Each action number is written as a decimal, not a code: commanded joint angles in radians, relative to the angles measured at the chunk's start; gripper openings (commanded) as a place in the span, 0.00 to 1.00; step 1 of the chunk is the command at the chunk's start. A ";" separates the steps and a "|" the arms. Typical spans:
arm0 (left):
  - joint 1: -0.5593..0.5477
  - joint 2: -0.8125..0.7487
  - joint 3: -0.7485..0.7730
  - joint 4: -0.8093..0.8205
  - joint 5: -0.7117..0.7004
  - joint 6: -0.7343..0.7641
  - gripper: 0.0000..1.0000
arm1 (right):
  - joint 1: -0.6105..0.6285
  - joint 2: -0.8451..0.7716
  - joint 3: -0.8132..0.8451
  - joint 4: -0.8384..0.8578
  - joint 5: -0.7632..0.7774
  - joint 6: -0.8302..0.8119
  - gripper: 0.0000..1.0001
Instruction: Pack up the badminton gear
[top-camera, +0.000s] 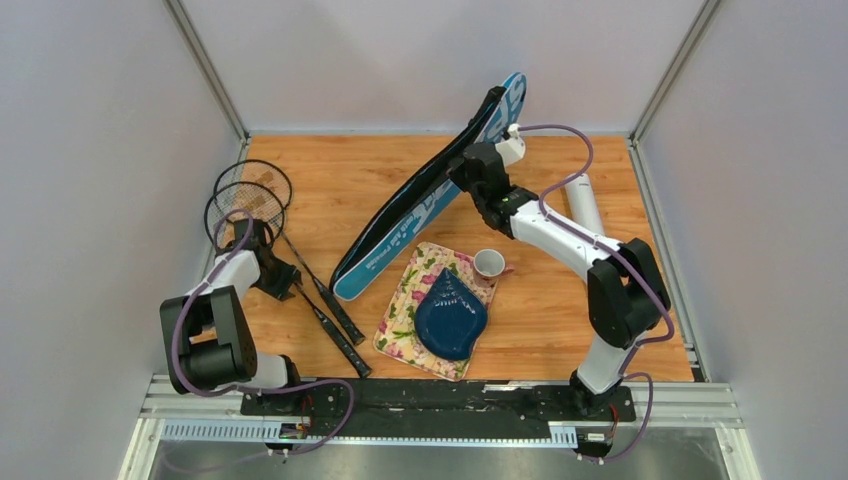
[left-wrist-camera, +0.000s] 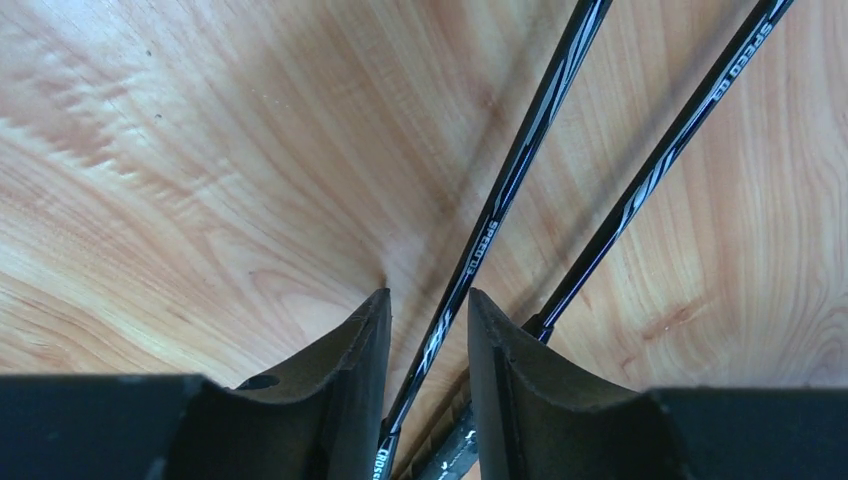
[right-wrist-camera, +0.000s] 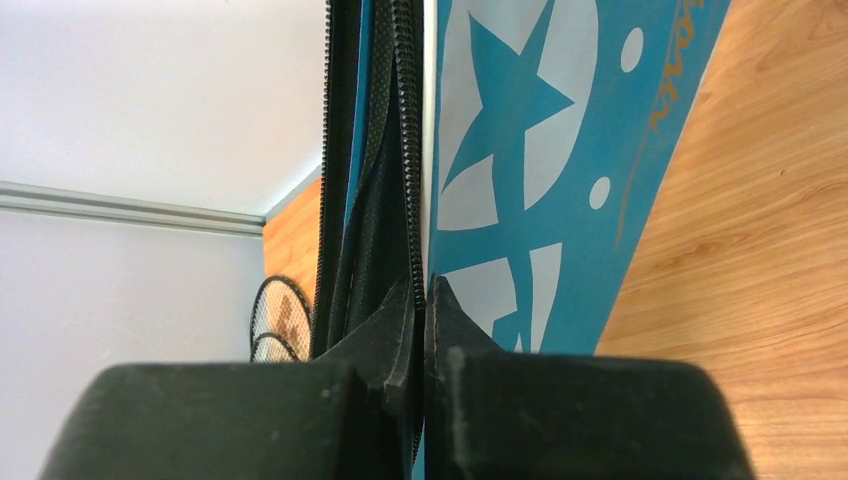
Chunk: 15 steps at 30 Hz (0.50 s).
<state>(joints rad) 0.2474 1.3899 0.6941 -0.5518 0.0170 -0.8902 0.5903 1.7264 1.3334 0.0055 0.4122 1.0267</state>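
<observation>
Seen from above, a wooden table holds the badminton gear. The two rackets lie flat at the left of the frame, heads overlapping at the upper left and handles pointing to the lower centre, so their long axes run diagonally. The long blue racket bag slants the other way, from the centre of the frame up to the upper right. Its printed blue face is turned to the lower right and its black zipper edge to the upper left. A long white tube lies at the right, pointing up and down the frame. Near the centre a dark blue plate sits on a floral cloth, with a small white cup just beside it. Only the left wrist view shows the left gripper clearly: its jaws stand apart with one thin racket shaft passing between them, a sliver of space on each side, and the second shaft running outside them at the right. Only the right wrist view shows the right gripper pinched tight on the bag's zipper edge, with the racket heads small at the lower left
</observation>
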 joint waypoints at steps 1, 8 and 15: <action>0.003 0.040 0.010 0.055 -0.043 -0.036 0.41 | -0.017 0.024 0.049 0.114 0.014 0.035 0.00; 0.004 0.090 0.004 0.052 -0.077 -0.053 0.26 | -0.053 0.061 0.039 0.241 -0.062 0.015 0.00; 0.001 0.067 -0.019 0.073 -0.117 -0.023 0.00 | -0.072 0.093 0.021 0.324 -0.116 0.019 0.00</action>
<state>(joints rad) 0.2413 1.4357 0.7185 -0.5030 0.0128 -0.8970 0.5224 1.8202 1.3342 0.1822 0.3122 1.0393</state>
